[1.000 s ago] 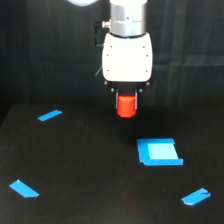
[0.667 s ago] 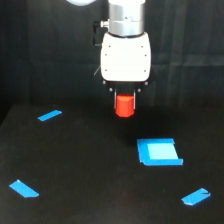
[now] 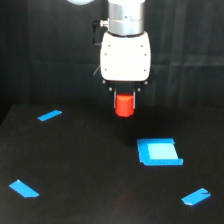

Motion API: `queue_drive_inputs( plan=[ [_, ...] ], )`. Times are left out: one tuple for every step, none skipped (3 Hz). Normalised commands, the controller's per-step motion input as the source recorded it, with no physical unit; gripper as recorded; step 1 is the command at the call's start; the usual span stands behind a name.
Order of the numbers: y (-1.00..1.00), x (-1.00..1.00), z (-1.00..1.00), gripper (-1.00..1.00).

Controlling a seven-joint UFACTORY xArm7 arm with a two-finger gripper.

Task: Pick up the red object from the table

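Observation:
The red object (image 3: 124, 105) is a small red-orange stubby block held in my gripper (image 3: 125, 100), which hangs from the white arm head (image 3: 125, 55) at the upper middle of the exterior view. The gripper is shut on the block. The block hangs in the air above the black table (image 3: 90, 170), apart from its surface. The fingers are visible on either side of the block, below the white head.
A flat blue square patch (image 3: 158, 151) lies on the table below and to the exterior view's right of the block. Blue tape strips lie at the left (image 3: 49, 115), the lower left (image 3: 24, 188) and the lower right (image 3: 195, 197). A dark backdrop stands behind.
The gripper has risen slightly with the red object held in it. Nothing else has moved.

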Motion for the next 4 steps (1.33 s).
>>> queue_drive_inputs(
  plan=[
    [0.1,0.01,0.11,-1.0],
    [-0.07,-0.03,0.04,-1.0],
    [0.04,0.05,0.13,-1.0],
    [-0.03,-0.06,0.15,-0.95]
  ],
)
